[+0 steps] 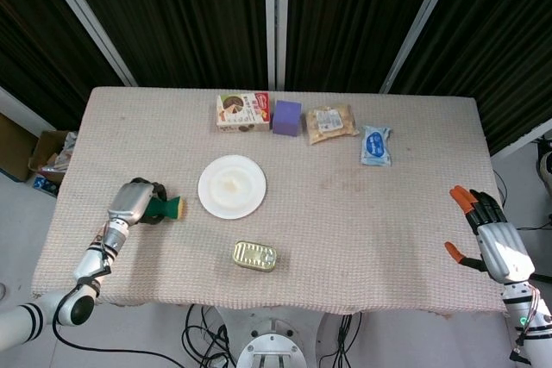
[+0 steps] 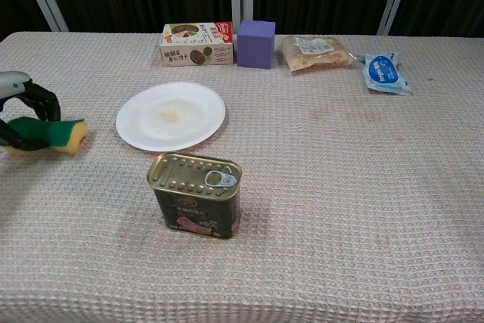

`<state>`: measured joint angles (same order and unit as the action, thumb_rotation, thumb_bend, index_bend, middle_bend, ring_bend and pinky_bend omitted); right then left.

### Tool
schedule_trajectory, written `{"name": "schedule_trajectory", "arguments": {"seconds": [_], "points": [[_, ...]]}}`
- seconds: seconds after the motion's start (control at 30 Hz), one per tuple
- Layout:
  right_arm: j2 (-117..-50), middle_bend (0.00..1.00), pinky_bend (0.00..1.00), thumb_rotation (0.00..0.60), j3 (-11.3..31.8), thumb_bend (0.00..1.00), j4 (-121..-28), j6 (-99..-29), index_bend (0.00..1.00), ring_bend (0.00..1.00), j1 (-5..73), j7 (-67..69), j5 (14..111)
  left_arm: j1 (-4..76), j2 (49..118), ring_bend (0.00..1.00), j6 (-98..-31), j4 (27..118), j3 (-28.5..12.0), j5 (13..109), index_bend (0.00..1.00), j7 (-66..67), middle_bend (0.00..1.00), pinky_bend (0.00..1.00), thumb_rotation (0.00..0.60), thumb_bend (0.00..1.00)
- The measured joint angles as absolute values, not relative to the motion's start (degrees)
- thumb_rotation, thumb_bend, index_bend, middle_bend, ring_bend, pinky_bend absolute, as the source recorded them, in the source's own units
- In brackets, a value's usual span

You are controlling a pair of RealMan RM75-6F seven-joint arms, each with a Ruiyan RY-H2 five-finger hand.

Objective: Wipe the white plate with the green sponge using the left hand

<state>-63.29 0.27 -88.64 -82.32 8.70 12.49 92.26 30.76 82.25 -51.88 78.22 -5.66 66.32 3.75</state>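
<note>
Dark slatted panels with pale metal struts stand behind the tabletop (image 1: 362, 239), which is covered in a beige waffle-weave cloth.

Near the left edge, about midway along it, the left hand (image 1: 131, 202) has its fingers curled over the green sponge (image 1: 166, 208) and clamped on it; the chest view shows dark fingers (image 2: 38, 99) wrapped across the sponge's green top, with its yellow underside showing at the end nearer the plate. The sponge lies low against the cloth; whether it is lifted clear I cannot tell. The white plate (image 1: 232, 186) sits just beside the sponge, toward the middle of the tabletop, apart from it, with a faint tan smear at its centre.

A tin can (image 2: 197, 195) with a ring-pull lid stands near the front edge, close to the plate. Along the back edge runs a row: a snack box (image 1: 242, 112), a purple cube (image 1: 286, 116) touching it, a clear bag of snacks (image 1: 331, 123), and a blue-and-white packet (image 1: 376, 145).

The right hand (image 1: 493, 239) hangs at the right edge, its fingers over the tabletop, spread apart and holding nothing.
</note>
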Motion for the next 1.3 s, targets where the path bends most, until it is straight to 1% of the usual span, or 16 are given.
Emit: {"name": "schedule_trajectory", "arguments": {"seconds": [0.17, 0.33, 0.5, 0.7, 0.9, 1.03, 1.13, 1.3], "points": [[-63.19, 0.07, 0.00, 0.600, 0.30, 0.19, -88.75, -82.25, 0.03, 0.00, 8.72, 12.34, 92.19, 30.47, 82.33, 0.46, -53.96, 77.92, -6.26, 67.96, 0.68, 2.43, 0.56, 0.29, 0.600, 0.29], [-63.14, 0.07, 0.00, 0.600, 0.32, 0.19, -88.92, -82.30, 0.03, 0.00, 8.70, 12.09, 92.20, 31.64, 81.05, 0.48, -54.77, 79.41, -7.09, 70.13, 0.66, 3.17, 0.58, 0.32, 0.600, 0.31], [-63.07, 0.07, 0.00, 0.600, 0.29, 0.19, -89.10, -82.28, 0.03, 0.00, 8.58, 11.87, 92.05, 35.50, 79.96, 0.54, -51.89, 80.34, -8.09, 70.65, 0.65, 7.97, 0.60, 0.38, 0.600, 0.33], [-63.12, 0.07, 0.00, 0.600, 0.31, 0.19, -88.89, -82.05, 0.03, 0.00, 8.44, 11.98, 91.52, 41.86, 79.98, 0.62, -46.07, 80.47, -9.32, 67.59, 0.67, 18.40, 0.64, 0.42, 0.600, 0.37], [-63.29, 0.07, 0.00, 0.600, 0.37, 0.19, -88.46, -81.26, 0.03, 0.00, 8.64, 12.26, 91.01, 48.81, 81.33, 0.65, -41.58, 80.26, -9.67, 58.80, 0.70, 31.12, 0.66, 0.43, 0.600, 0.42], [-63.29, 0.07, 0.00, 0.600, 0.50, 0.19, -88.39, -80.98, 0.03, 0.00, 8.78, 12.22, 90.78, 53.56, 82.43, 0.64, -39.99, 80.05, -9.01, 50.47, 0.70, 39.39, 0.66, 0.43, 0.600, 0.42], [-63.32, 0.07, 0.00, 0.600, 0.50, 0.19, -88.41, -80.74, 0.03, 0.00, 8.82, 12.15, 90.62, 57.42, 83.35, 0.64, -39.68, 79.97, -8.04, 43.04, 0.70, 45.31, 0.66, 0.43, 0.600, 0.42], [-63.35, 0.07, 0.00, 0.600, 0.53, 0.19, -88.39, -80.43, 0.03, 0.00, 8.78, 12.07, 90.14, 64.57, 86.03, 0.64, -40.66, 79.16, -4.75, 30.04, 0.70, 55.35, 0.66, 0.43, 0.600, 0.42]]}}
